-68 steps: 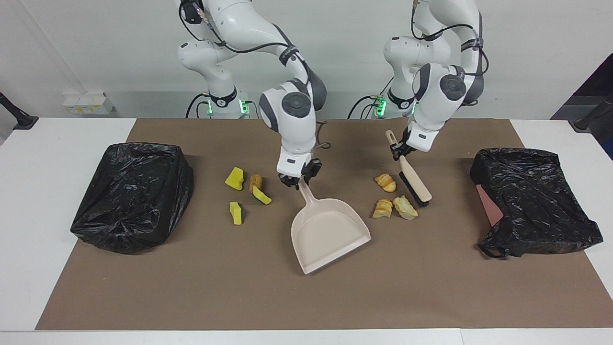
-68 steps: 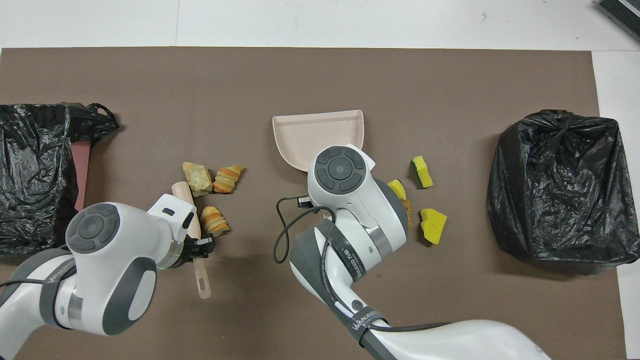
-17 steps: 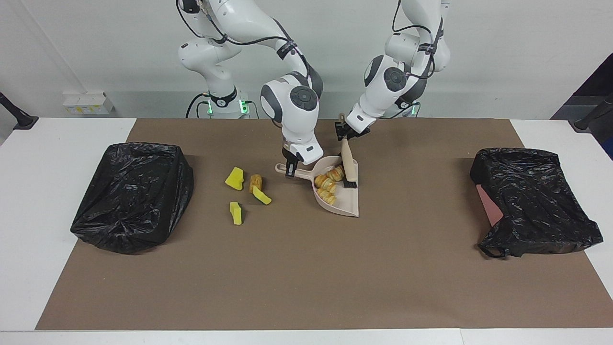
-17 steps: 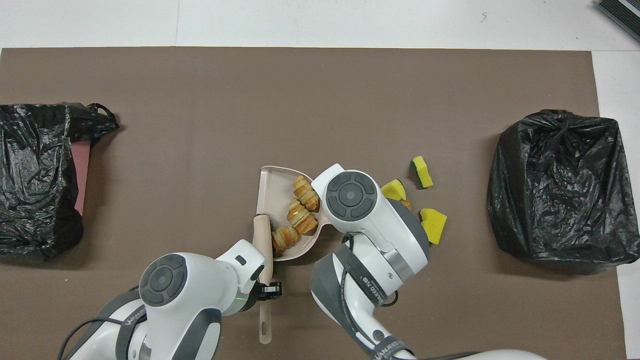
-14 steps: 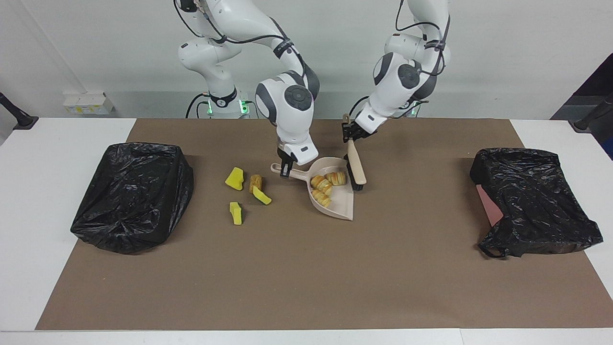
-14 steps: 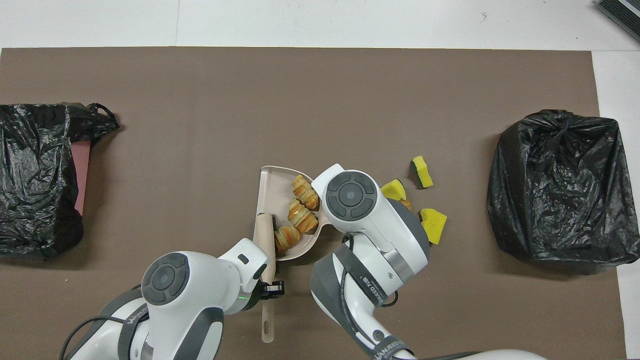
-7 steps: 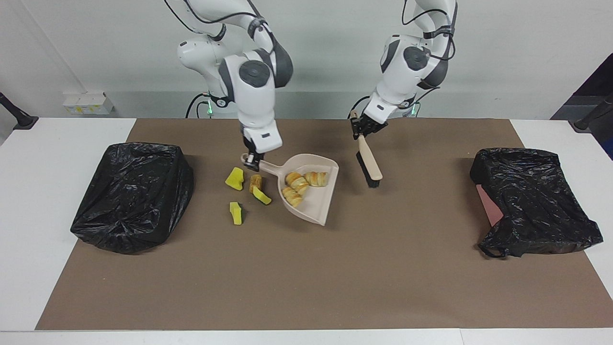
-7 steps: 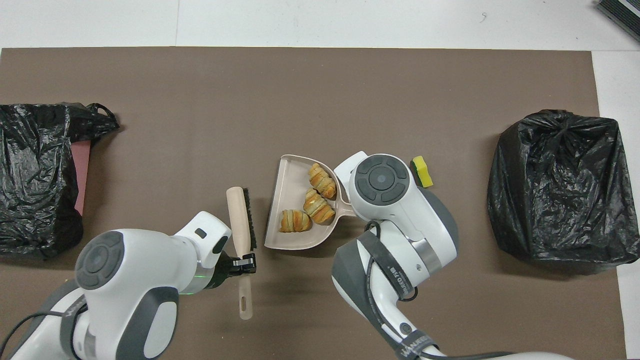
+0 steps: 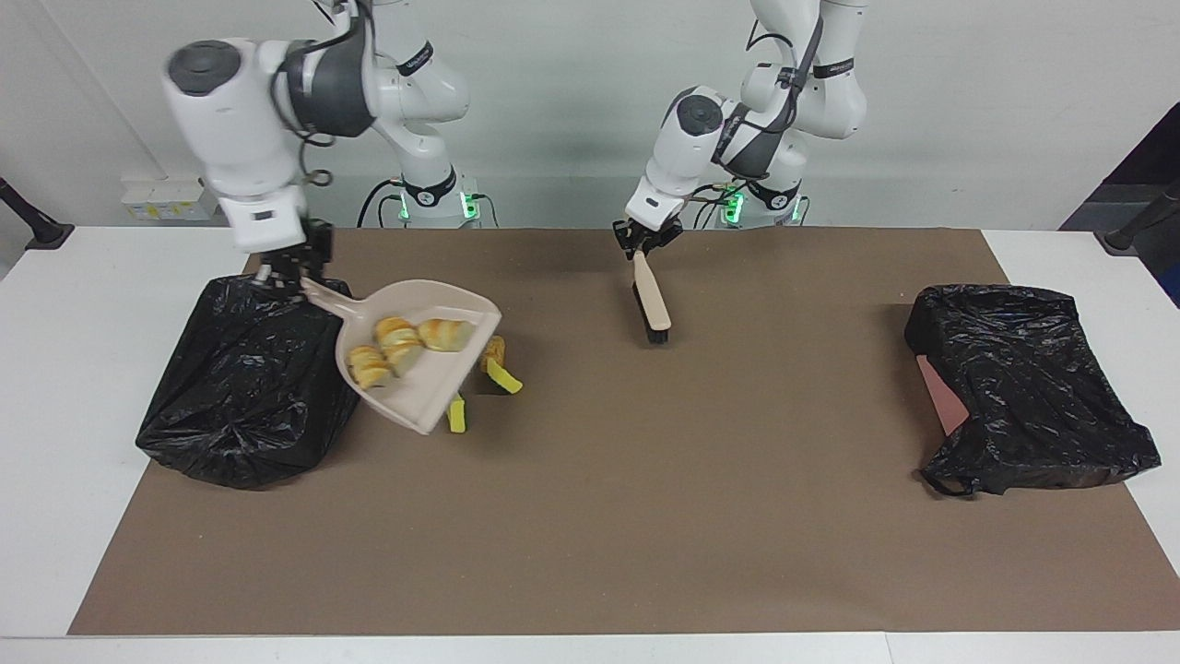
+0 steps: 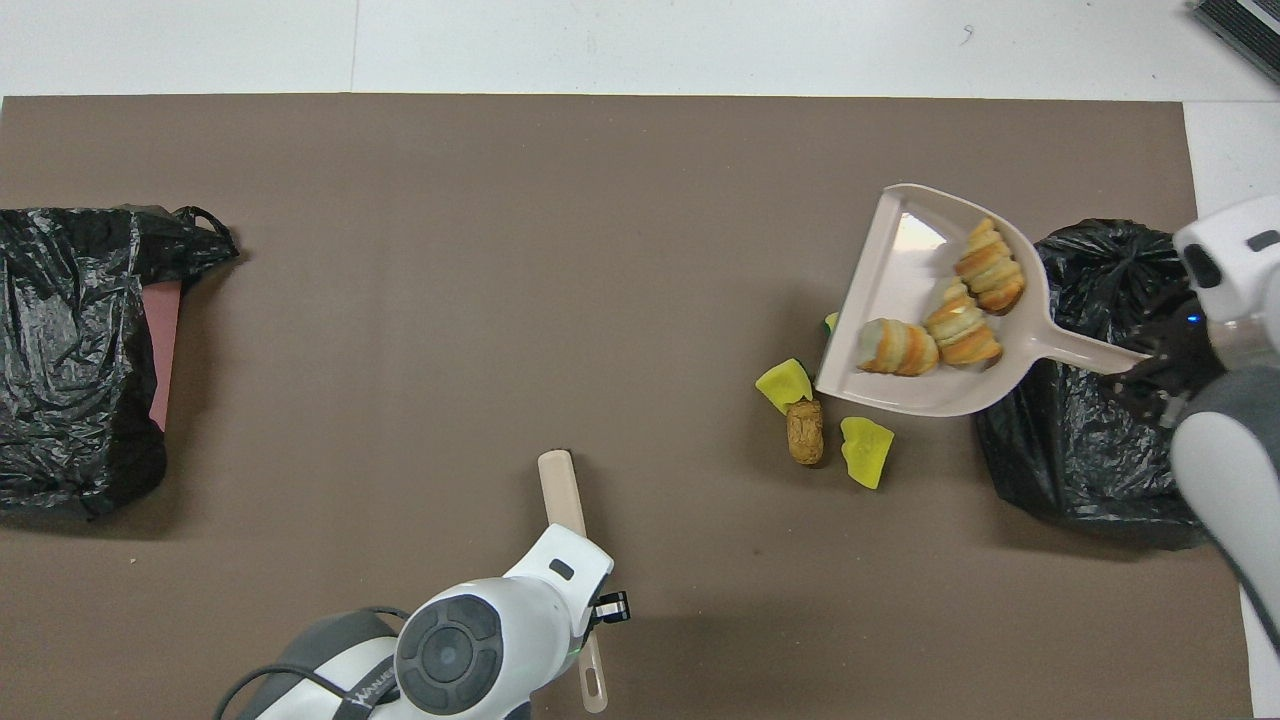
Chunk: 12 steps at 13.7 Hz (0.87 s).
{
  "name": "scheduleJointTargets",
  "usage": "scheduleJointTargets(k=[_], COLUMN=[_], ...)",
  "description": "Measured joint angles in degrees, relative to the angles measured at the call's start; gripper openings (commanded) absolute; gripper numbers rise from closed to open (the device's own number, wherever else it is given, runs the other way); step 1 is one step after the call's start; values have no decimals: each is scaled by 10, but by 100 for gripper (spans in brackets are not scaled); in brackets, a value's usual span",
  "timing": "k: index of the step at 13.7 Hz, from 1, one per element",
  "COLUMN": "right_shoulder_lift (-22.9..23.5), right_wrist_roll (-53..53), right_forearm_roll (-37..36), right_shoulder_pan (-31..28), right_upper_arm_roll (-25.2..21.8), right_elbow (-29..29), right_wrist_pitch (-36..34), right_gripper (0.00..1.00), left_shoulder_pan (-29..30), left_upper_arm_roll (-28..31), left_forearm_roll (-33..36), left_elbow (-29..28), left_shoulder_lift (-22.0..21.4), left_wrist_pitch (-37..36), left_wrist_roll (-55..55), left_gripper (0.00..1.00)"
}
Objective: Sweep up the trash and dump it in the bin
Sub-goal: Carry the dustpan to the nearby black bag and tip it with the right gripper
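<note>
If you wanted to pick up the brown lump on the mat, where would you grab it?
Grab the brown lump across its narrow middle, coming straight down from above. It lies flat and longish on the mat, with yellow wedges close by at one end and on one long side, so it's a tight fit.

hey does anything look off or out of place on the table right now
One thing: the bin at the left arm's end looks askew, its black liner slumped and a pink wall exposed. Otherwise, yellow wedges and a brown lump lie unswept on the mat, beside the raised dustpan carrying three bread chunks.
</note>
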Motion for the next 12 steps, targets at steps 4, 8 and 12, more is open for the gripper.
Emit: scheduleJointTargets(k=[4, 8, 12], right_shoulder_lift=[2, 2, 4], right_wrist_roll=[-105, -199, -316], right_forearm_roll=[-87, -216, -282], right_shoulder_pan=[-111, -125, -125], right_upper_arm_roll=[-1, 3, 6], right_elbow=[6, 8, -1], right_wrist_pitch=[25, 45, 116], right_gripper=[0, 0, 0], left_shoulder_pan=[-21, -18, 60], left_upper_arm_roll=[0, 6, 13], left_forearm_roll=[0, 0, 27], left_elbow=[-4, -3, 54], left_shoulder_lift=[12, 14, 13], left_wrist_pitch=[10, 10, -35], left_wrist_roll=[-10, -11, 23], left_gripper=[49, 100, 100])
